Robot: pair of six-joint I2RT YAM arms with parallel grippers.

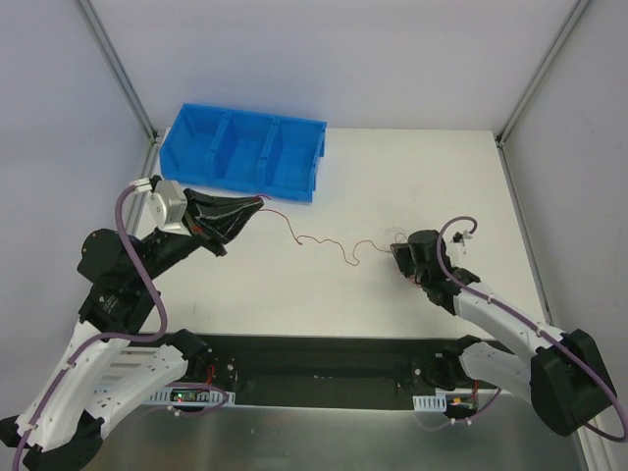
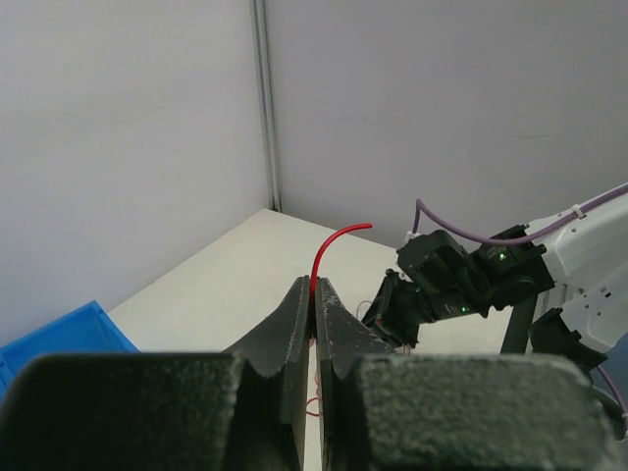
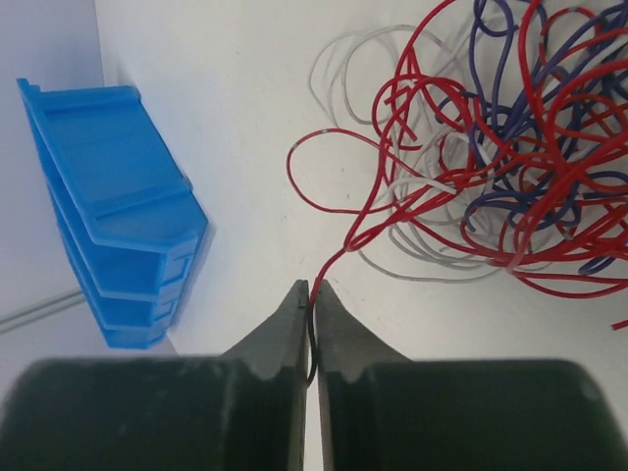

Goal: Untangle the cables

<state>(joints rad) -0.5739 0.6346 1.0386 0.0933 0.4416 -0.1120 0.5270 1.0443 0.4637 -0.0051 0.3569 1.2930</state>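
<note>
My left claw (image 2: 314,294) is clamped fully shut on one end of a red wire (image 1: 324,240), whose tip curls up out of the pinch. I take it the arm sits by the blue bin (image 1: 245,147) so the strand is drawn away from the knot. The wire runs in loose waves across the table (image 1: 392,177) to the right claw (image 3: 312,304). Its jaws are all but closed, with what looks like the same red wire pinched between them, just short of the cables (image 3: 500,147). That bunch of red, white and purple loops lies on the table right in front of the right claw, well apart from the bin. Holding there would, I judge, steady the wire where it leaves the knot while the left pulls. I can read no brand, label or writing anywhere.
</note>
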